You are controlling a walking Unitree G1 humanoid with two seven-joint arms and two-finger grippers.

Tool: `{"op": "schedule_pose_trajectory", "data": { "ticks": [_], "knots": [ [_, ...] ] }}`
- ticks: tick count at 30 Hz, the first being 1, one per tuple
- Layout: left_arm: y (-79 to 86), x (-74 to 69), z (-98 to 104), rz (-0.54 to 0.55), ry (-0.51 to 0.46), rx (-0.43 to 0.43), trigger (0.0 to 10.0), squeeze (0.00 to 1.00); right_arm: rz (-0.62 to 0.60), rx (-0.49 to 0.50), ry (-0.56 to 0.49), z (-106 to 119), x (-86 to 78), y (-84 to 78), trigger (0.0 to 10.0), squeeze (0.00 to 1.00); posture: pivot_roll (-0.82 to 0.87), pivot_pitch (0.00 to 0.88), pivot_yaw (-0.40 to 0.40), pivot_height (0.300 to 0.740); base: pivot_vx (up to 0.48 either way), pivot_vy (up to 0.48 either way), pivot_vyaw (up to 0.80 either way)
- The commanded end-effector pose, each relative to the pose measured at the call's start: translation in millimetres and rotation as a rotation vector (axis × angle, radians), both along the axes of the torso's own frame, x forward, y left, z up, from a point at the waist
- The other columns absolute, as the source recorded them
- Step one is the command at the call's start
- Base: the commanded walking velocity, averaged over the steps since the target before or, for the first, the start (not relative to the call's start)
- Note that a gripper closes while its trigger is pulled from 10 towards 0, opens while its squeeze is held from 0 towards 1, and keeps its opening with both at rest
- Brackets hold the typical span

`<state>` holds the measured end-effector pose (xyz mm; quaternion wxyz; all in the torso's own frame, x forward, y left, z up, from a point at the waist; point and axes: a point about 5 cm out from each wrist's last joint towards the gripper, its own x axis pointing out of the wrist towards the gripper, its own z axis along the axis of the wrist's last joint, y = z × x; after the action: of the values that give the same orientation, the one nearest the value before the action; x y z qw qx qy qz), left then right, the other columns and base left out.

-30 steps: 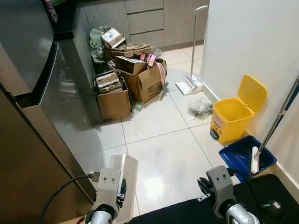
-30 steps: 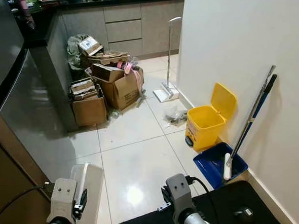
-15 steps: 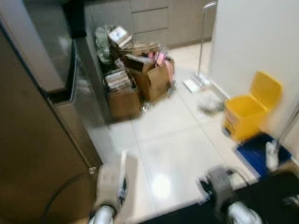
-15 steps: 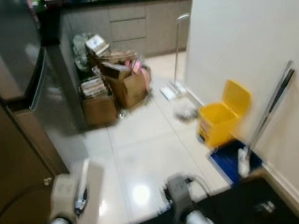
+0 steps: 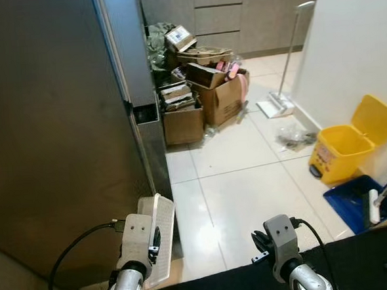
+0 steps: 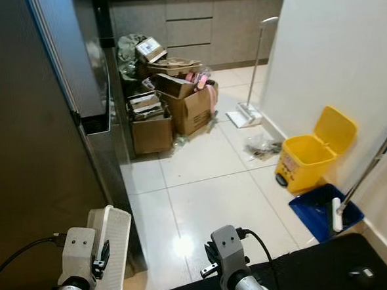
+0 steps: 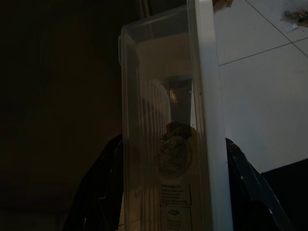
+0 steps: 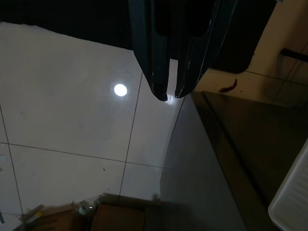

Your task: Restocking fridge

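Sharp, evenly lit head views, ceiling-light glare on glossy floor tiles (image 6: 181, 246), dim wrist views, dark fridge side (image 5: 48, 127).

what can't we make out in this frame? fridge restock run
- Clear container contents: left wrist view is dark; only a label shows through the wall.
- Left end effector fingers: the container covers their tips.
- Fridge interior: its door is closed in the eye views.
- Cardboard boxes contents: too small, eye views.
- Blue dustpan's handle: cut off at the edge.
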<state>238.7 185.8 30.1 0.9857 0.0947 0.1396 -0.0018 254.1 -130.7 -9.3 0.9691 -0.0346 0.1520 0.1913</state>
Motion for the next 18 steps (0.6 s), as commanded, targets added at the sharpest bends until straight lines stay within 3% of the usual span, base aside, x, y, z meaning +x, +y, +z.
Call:
{"op": "schedule_pose_trajectory", "data": {
  "ticks": [1, 11, 15, 17, 18],
  "knots": [
    [-2.1, -1.4, 0.1, -0.022, -0.003, 0.015, 10.0, 0.0, -0.011, -0.013, 0.021, -3.9, -3.7, -5.7, 10.0, 0.0, -0.06, 0.062, -0.022, 0.74, 0.0, 0.0, 0.0],
    [-2.7, -1.1, -0.4, -0.022, 0.0, 0.019, 10.0, 0.0, -0.009, -0.015, 0.023, -4.3, -3.8, -5.7, 10.0, 0.0, -0.06, 0.061, -0.023, 0.74, 0.0, 0.0, 0.0],
    [-2.6, 0.2, 1.0, -0.009, -0.004, -0.006, 10.0, 0.0, -0.006, -0.014, 0.021, -3.8, -3.6, -5.2, 10.0, 0.0, -0.06, 0.061, -0.022, 0.74, 0.0, 0.0, 0.0],
    [-5.0, 4.2, 8.6, -0.01, -0.016, -0.085, 10.0, 0.0, 0.013, -0.006, 0.003, 0.0, -1.3, -2.5, 10.0, 0.0, -0.06, 0.062, -0.019, 0.74, 0.0, 0.0, 0.0],
    [-5.0, 4.2, 8.6, -0.01, -0.016, -0.085, 10.0, 0.0, 0.013, -0.006, 0.003, 0.0, -1.3, -2.5, 10.0, 0.0, -0.06, 0.062, -0.019, 0.74, 0.0, 0.0, 0.0]
  ]
}}
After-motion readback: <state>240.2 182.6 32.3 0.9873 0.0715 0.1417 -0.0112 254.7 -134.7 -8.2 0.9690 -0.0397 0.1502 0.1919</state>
